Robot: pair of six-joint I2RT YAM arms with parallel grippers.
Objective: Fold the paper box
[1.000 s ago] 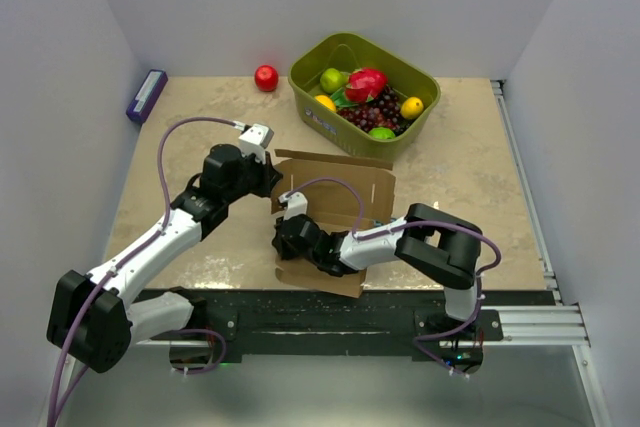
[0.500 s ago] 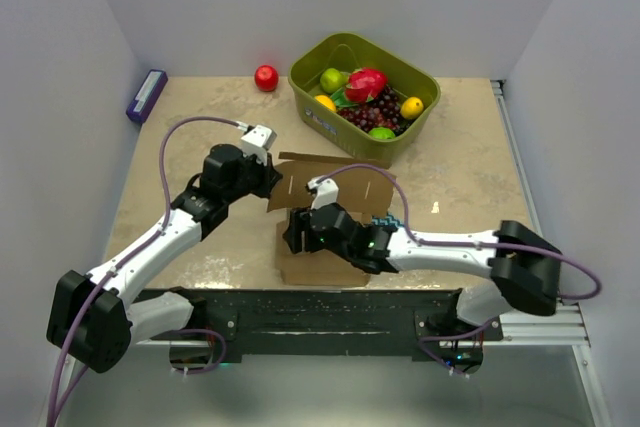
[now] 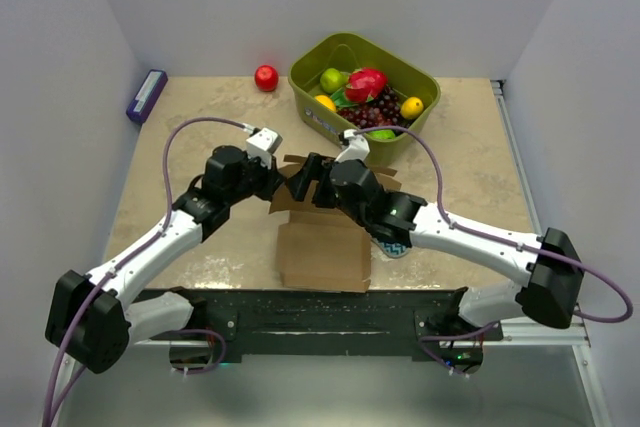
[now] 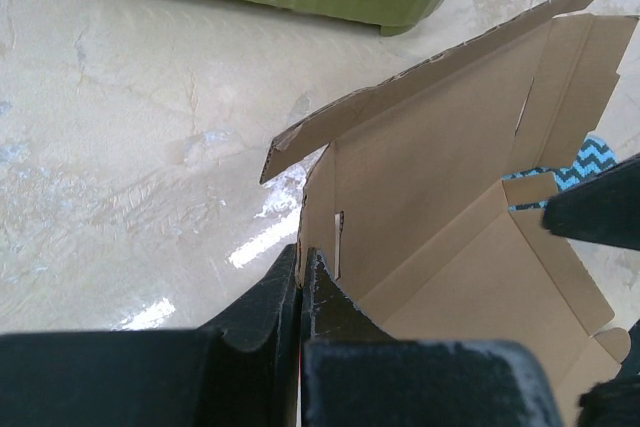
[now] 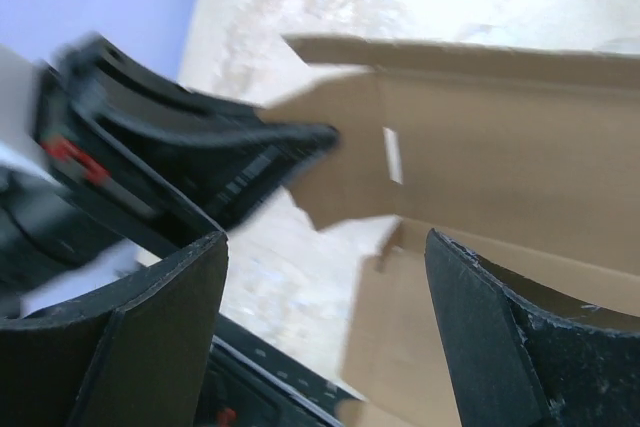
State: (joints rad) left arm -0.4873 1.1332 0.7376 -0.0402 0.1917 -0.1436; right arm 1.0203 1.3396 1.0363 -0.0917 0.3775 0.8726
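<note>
One plain brown cardboard box blank (image 3: 322, 255) lies on the beige table (image 3: 470, 187), just beyond its near edge and between the two arms. Its long axis runs near to far, pointing toward the basket. The nearest panel lies flat and the far panel is tilted up off the table.

The left gripper (image 4: 300, 265) has its fingers pressed together, pinching the box's left edge. The right gripper (image 5: 325, 242) hangs over the raised far part with its fingers spread wide, gripping nothing.

One teal zigzag-patterned sponge (image 3: 396, 243) shows at the box's right edge, under the right arm. Farther back stands one green plastic basket (image 3: 318, 119) holding several fruits. Farthest back, one small red ball (image 3: 265, 77) lies left of the basket, and one purple rectangular block (image 3: 146, 95) lies at the far left corner.
</note>
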